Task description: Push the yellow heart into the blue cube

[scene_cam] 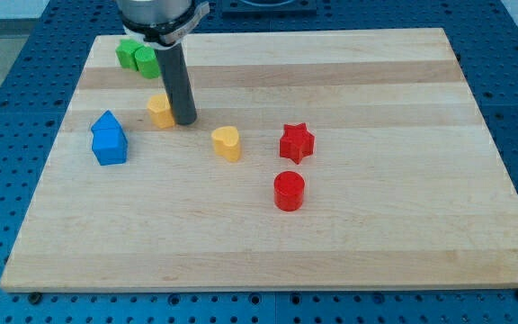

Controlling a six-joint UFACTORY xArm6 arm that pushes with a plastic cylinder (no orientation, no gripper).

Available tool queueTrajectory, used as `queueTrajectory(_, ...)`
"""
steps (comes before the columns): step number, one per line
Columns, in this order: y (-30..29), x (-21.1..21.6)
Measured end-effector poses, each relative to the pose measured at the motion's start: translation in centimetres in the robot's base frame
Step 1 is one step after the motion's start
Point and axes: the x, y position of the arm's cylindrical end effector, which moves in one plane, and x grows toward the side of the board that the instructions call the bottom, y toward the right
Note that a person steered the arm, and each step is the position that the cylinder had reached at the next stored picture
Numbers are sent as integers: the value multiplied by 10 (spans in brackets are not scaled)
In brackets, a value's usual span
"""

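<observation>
The yellow heart (227,143) lies near the board's middle, left of centre. The blue cube (111,148) sits at the view's left, with another blue block (106,123), pointed on top, touching its far side. My tip (185,120) rests on the board just right of a second yellow block (160,111), touching or nearly touching it. The tip is up and to the left of the yellow heart, with a gap between them. The blue cube is further left of the tip.
Two green blocks (129,52) (146,62) sit together at the view's top left, behind the rod. A red star (297,142) lies right of the heart, and a red cylinder (289,191) below the star. The wooden board (376,234) ends on all sides in a blue pegboard.
</observation>
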Motion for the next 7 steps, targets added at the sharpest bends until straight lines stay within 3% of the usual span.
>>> queueTrajectory(2,24,0)
queueTrajectory(3,45,-80)
queueTrajectory(4,20,-87)
queueTrajectory(7,-36,-45)
